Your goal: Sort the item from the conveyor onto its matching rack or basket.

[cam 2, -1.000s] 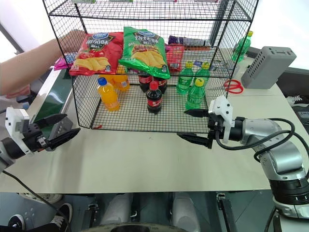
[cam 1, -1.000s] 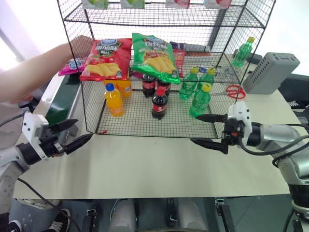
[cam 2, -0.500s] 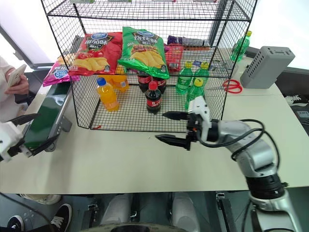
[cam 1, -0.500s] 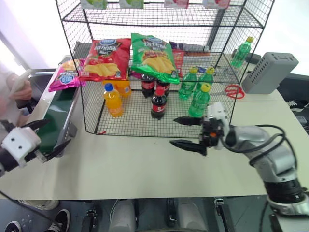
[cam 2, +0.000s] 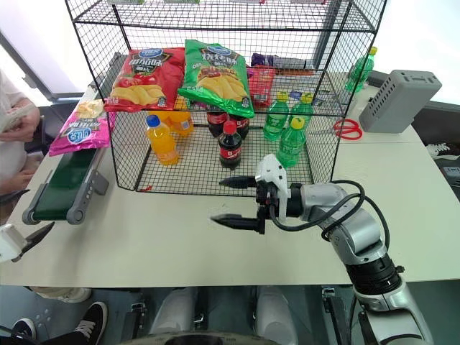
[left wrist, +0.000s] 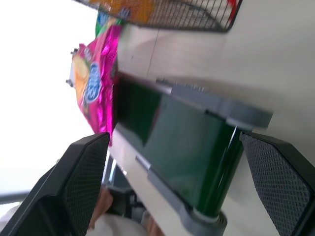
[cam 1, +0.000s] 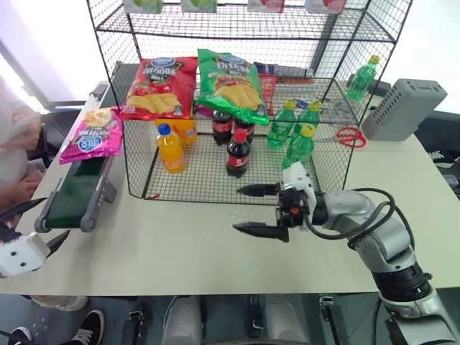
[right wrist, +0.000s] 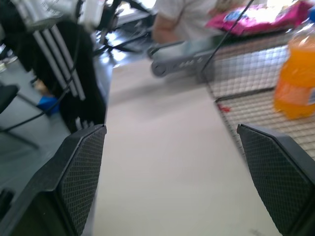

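Note:
The item, a magenta-pink crisp bag (cam 1: 90, 135), lies flat on the far part of the conveyor's dark green belt (cam 1: 75, 194), left of the rack (cam 1: 187, 199). My left gripper (cam 1: 57, 215) hangs open off the table's left edge, by the conveyor's near end, nothing between its fingers. In the left wrist view the open fingers frame the conveyor's end roller (left wrist: 211, 162), with the pink bag (left wrist: 93, 81) further along the belt. My right gripper (cam 1: 237, 208) is open and empty above the table in front of the rack, pointing left.
On the rack lie a red bag (cam 1: 158, 86) and a green bag (cam 1: 230, 75), with an orange bottle (cam 1: 169, 149), cola bottles (cam 1: 237, 152) and green bottles (cam 1: 298, 144) below. A grey box (cam 1: 401, 108) and red scissors (cam 1: 350, 135) lie at right. A person (cam 1: 18, 144) is beside the conveyor.
The person's arm left the pink bag on the belt and drew back; the bag rode nearer. My left gripper swung out left and rolled. My right gripper moved left along the rack's front.

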`<state>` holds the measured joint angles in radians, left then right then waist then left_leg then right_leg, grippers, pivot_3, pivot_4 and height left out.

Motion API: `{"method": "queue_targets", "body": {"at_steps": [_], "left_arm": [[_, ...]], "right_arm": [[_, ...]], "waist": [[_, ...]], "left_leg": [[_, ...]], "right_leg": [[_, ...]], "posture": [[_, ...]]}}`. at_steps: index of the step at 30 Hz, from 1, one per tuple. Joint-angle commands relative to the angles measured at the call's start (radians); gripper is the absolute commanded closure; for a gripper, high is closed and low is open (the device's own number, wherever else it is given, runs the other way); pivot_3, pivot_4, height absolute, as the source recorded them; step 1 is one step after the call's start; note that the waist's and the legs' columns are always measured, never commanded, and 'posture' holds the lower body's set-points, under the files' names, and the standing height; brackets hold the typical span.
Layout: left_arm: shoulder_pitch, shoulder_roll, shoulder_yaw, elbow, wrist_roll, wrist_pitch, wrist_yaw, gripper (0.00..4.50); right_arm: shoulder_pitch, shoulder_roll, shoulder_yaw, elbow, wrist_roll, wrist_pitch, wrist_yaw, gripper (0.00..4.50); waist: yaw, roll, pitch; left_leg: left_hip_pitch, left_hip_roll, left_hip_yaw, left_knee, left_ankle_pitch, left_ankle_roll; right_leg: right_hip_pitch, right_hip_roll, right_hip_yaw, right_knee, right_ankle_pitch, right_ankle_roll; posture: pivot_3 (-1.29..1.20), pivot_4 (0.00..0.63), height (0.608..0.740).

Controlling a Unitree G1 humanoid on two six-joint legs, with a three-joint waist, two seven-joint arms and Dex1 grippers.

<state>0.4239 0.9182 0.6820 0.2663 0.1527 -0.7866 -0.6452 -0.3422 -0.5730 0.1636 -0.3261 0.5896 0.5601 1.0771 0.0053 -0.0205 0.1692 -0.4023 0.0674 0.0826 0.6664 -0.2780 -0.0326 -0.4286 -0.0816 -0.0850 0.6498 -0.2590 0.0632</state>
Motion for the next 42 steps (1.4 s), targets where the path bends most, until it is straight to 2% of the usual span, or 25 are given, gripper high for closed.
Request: {"method": "queue_targets", "body": {"at_steps": [1,6,21,29,32,39,42], "left_arm": [[0.016,0.050,0.036,0.043,0.013,-0.049,0.044,0.00],[0.008,0.085,0.008,0.081,0.026,-0.069,0.077,0.00],[-0.103,0.107,-0.137,0.155,0.048,-0.051,0.148,0.00],[-0.134,0.112,-0.175,0.155,0.024,-0.043,0.145,0.00],[-0.115,0.104,-0.198,0.142,-0.082,-0.006,0.063,0.77],[-0.106,0.115,-0.184,0.144,-0.087,-0.018,0.076,4.39],[-0.118,0.108,-0.172,0.136,-0.112,-0.003,0.081,4.46]], "right_arm": [[-0.018,-0.003,-0.006,-0.014,0.006,-0.009,0.011,0.06],[-0.032,0.011,-0.002,-0.021,0.012,0.009,-0.003,0.06],[-0.041,-0.005,-0.026,-0.045,0.012,0.029,-0.041,0.06],[-0.038,-0.006,-0.028,-0.047,0.011,0.027,-0.054,0.06],[-0.036,-0.004,-0.035,-0.044,0.008,0.022,-0.060,0.00],[-0.025,-0.011,-0.040,-0.035,-0.002,0.007,-0.054,0.00],[-0.022,-0.009,-0.039,-0.037,-0.006,0.002,-0.055,0.00]], "waist": [[-0.001,0.000,0.000],[-0.001,0.000,0.000],[-0.003,0.000,0.000],[-0.004,0.000,0.000],[-0.006,0.000,0.000],[-0.017,0.000,0.000],[-0.017,0.000,0.000]], "left_leg": [[0.000,0.000,0.000,0.000,0.000,0.000],[0.000,0.000,0.000,0.000,0.000,0.000],[0.000,0.000,0.001,0.000,0.000,0.000],[0.000,0.000,0.001,0.000,0.000,0.000],[0.000,0.000,0.001,0.000,0.000,0.000],[0.000,0.000,0.000,0.000,0.000,0.000],[0.000,0.000,0.000,0.000,0.000,0.000]], "right_leg": [[0.000,0.000,0.000,0.000,0.000,0.000],[0.000,0.000,0.000,0.000,0.000,0.000],[0.000,0.000,0.000,0.001,0.000,0.000],[0.000,0.000,0.000,0.001,0.000,0.000],[0.000,0.000,0.000,0.001,0.000,0.000],[0.000,0.000,0.000,0.002,0.000,0.000],[0.000,0.000,0.000,0.002,0.000,0.000]], "posture": [[0.00,0.150,0.740],[0.00,0.150,0.740],[0.00,0.150,0.740],[0.00,0.150,0.740],[0.00,0.150,0.740],[0.00,0.150,0.740],[0.00,0.150,0.740]]}}
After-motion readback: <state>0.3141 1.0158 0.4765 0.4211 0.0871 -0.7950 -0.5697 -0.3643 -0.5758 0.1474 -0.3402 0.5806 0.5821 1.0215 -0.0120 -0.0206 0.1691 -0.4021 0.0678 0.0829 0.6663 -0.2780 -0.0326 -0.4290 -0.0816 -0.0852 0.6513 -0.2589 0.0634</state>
